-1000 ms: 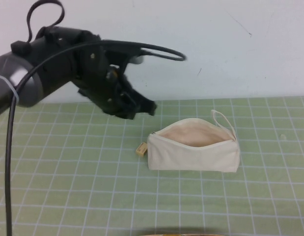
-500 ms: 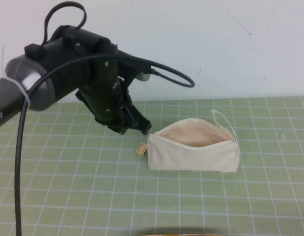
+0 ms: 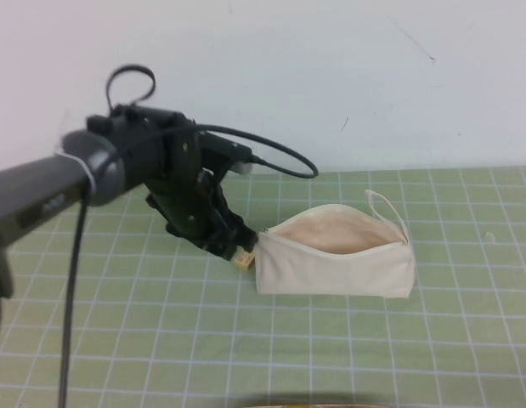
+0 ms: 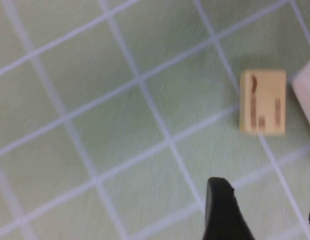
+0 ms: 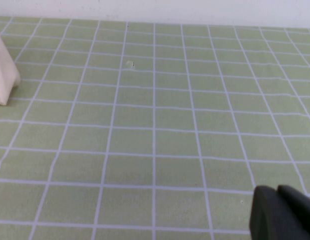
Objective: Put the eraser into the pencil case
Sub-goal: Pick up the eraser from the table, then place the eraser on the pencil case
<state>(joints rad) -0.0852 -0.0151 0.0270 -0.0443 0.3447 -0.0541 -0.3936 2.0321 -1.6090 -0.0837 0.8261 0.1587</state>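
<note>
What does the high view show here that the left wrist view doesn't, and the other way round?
Only the high view shows the whole pencil case, unzipped with its lining and loop strap visible, and the left arm lowered beside its left end, with the left tool right at the eraser. The right tool is out of that view. Only the left wrist view shows the dark marks on the eraser's face, plus open tool fingers. Both show the eraser lying on the green grid mat next to the case's end.

I see pale-yellow block eraser (image 4: 262, 102), brown marks; cream-white fabric pencil case (image 3: 335, 263), beige lining; green white-gridded mat (image 3: 118, 323); black left gripper (image 3: 231, 246).
</note>
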